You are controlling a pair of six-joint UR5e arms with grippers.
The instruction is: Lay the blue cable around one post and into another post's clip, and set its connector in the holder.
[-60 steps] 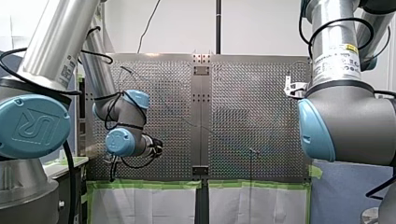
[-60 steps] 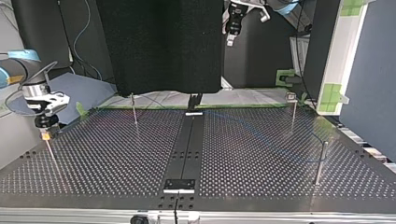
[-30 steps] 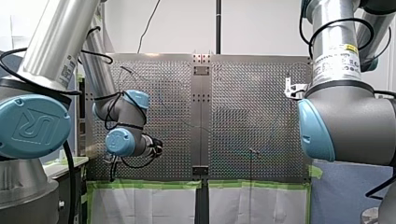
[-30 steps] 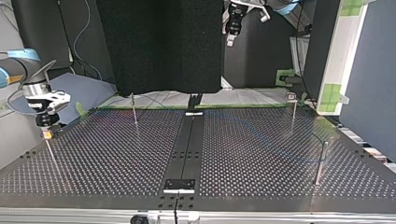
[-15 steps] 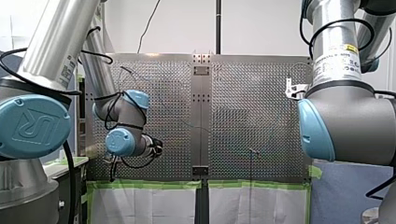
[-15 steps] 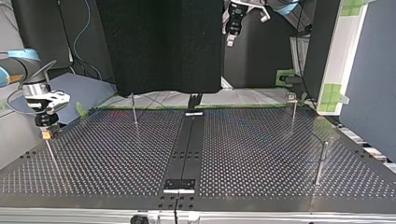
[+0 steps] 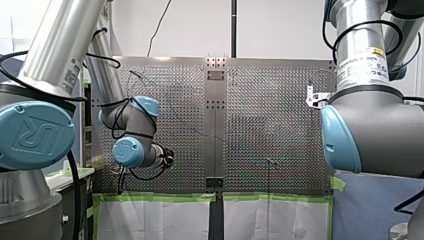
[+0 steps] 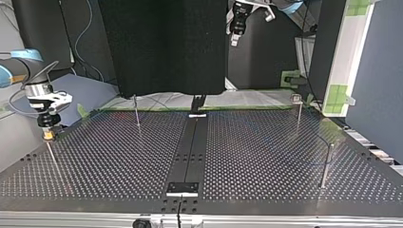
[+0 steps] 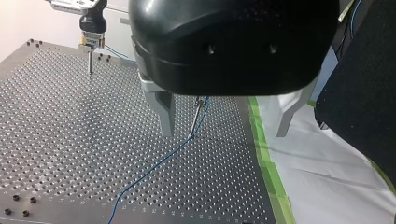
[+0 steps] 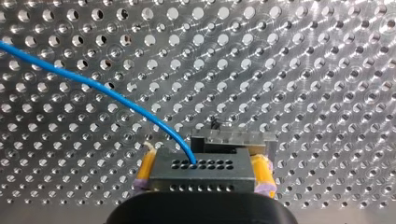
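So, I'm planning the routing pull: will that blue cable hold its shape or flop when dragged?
Likely floppy: the blue cable bends in a loose curve from the connector in my right claw. Probably light too, being thin; it trails slack across the perforated table.

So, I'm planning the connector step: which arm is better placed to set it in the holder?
Right: my right gripper is shut on the connector, with the blue cable running into it, while my left gripper is open and empty, near a post the cable passes.

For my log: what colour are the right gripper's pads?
Yellow pads, best in right wrist view.
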